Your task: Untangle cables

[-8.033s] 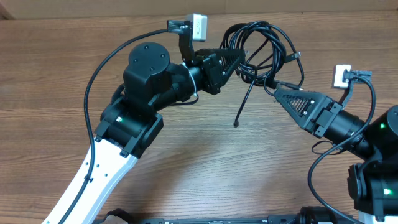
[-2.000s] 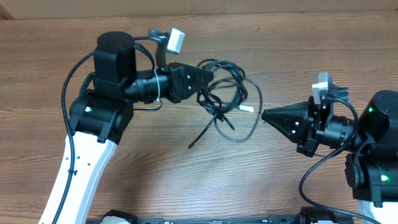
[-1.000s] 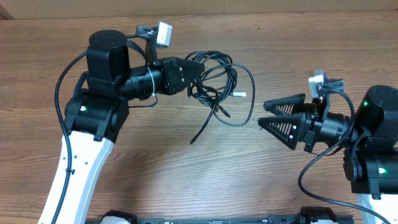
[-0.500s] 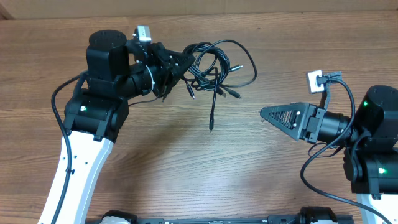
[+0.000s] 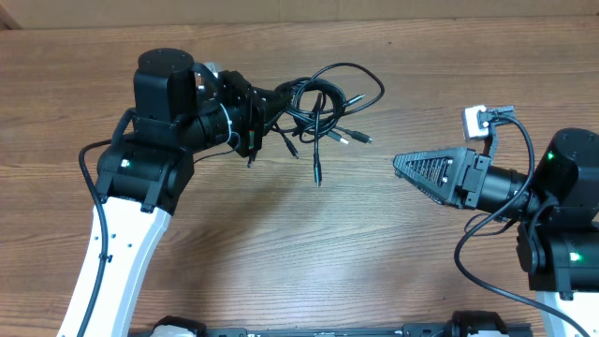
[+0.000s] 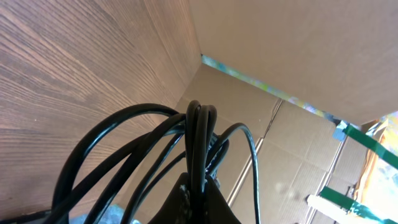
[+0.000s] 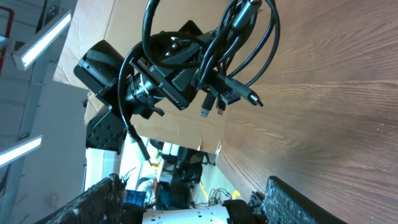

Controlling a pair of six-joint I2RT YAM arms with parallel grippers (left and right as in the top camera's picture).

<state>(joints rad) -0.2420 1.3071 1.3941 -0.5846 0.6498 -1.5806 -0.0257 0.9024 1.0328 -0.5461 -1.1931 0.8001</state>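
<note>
The cables (image 5: 323, 94) are a tangled bundle of thin black cords with loops and several plug ends hanging down. My left gripper (image 5: 279, 99) is shut on the bundle and holds it above the table. In the left wrist view its fingers (image 6: 186, 196) pinch several strands of the cables (image 6: 200, 134). My right gripper (image 5: 401, 161) is open and empty, to the right of the bundle and apart from it. The right wrist view shows its fingers (image 7: 102, 199) wide apart, with the cables (image 7: 217, 43) hanging from the left gripper (image 7: 177, 74) ahead.
The wooden table (image 5: 309, 253) lies under both arms. A cardboard wall (image 5: 281, 11) runs along the far edge. Thick black arm wires (image 5: 98, 159) loop beside each arm.
The right gripper has opened wider. The left gripper has carried the bundle to the left and rolled, so plug ends now dangle.
</note>
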